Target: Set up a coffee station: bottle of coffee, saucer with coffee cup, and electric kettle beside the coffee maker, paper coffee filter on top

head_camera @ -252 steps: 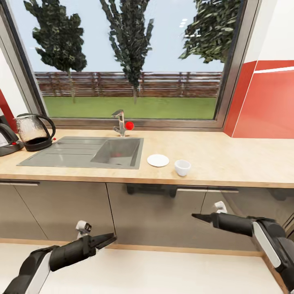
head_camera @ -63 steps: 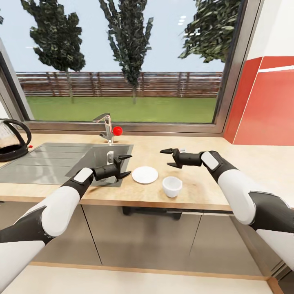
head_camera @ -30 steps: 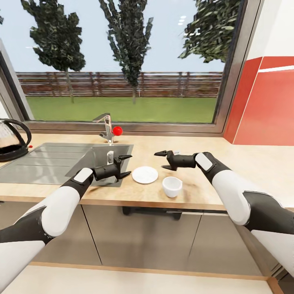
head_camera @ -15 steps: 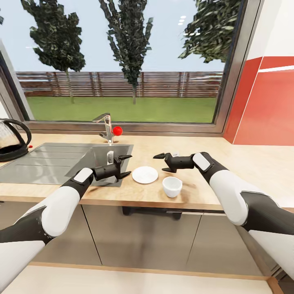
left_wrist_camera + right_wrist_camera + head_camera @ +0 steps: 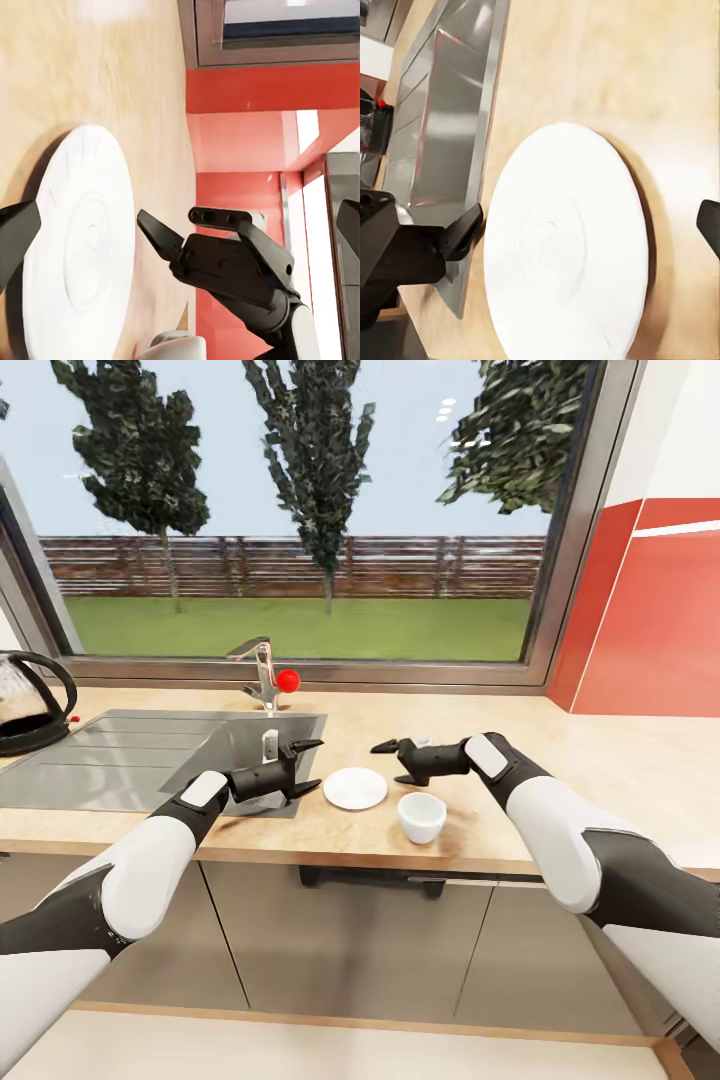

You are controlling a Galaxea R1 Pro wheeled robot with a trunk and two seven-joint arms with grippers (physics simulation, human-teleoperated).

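Note:
A white saucer [image 5: 355,788] lies flat on the wooden countertop [image 5: 600,760], just right of the sink. A white coffee cup [image 5: 422,817] stands upright on the counter beside it, close to the front edge. My left gripper [image 5: 318,764] hovers open at the saucer's left rim, holding nothing. My right gripper [image 5: 386,763] is open above the saucer's right side, just behind the cup. The left wrist view shows the saucer [image 5: 79,255] with the right gripper [image 5: 217,255] beyond it. The saucer [image 5: 566,247] fills the middle of the right wrist view. The electric kettle [image 5: 28,705] stands at the far left.
A steel sink [image 5: 150,760] with a drainboard lies left of the saucer. A faucet [image 5: 260,672] with a red knob stands behind it. A large window runs along the back, and a red wall panel [image 5: 650,620] rises at the right.
My right gripper has crept leftward, from behind the cup to over the saucer's right edge. The left arm, saucer and cup have stayed put.

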